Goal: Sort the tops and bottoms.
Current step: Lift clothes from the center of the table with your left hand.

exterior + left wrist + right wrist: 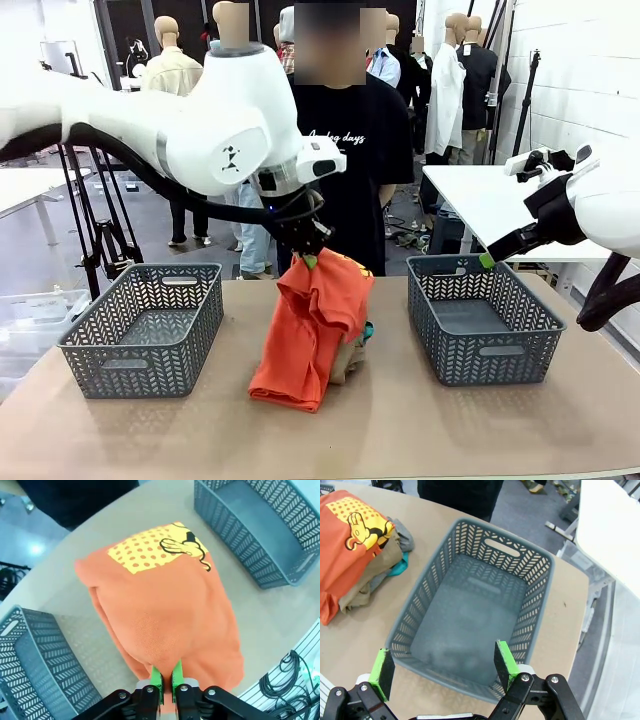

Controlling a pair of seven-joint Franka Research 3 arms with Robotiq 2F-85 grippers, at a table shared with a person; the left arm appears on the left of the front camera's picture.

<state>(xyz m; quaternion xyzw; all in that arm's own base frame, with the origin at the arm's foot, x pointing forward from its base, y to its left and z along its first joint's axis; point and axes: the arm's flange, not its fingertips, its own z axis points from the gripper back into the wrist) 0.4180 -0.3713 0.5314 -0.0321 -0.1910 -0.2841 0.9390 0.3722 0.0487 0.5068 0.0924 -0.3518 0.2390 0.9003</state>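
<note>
Two grey baskets flanked the orange-red T-shirt (310, 330) on the table (450, 430): the left basket (140, 355) and the right basket (520, 555). The left gripper (166, 677) pinched the T-shirt's top fold, with its pads pressed together on the cloth. The T-shirt's lower end rested on the table. Beneath the T-shirt lay the tan top (375, 575), the grey top (402, 535) and the teal top (400, 567). The right gripper (440, 665) hung with its fingers spread above the right basket.
</note>
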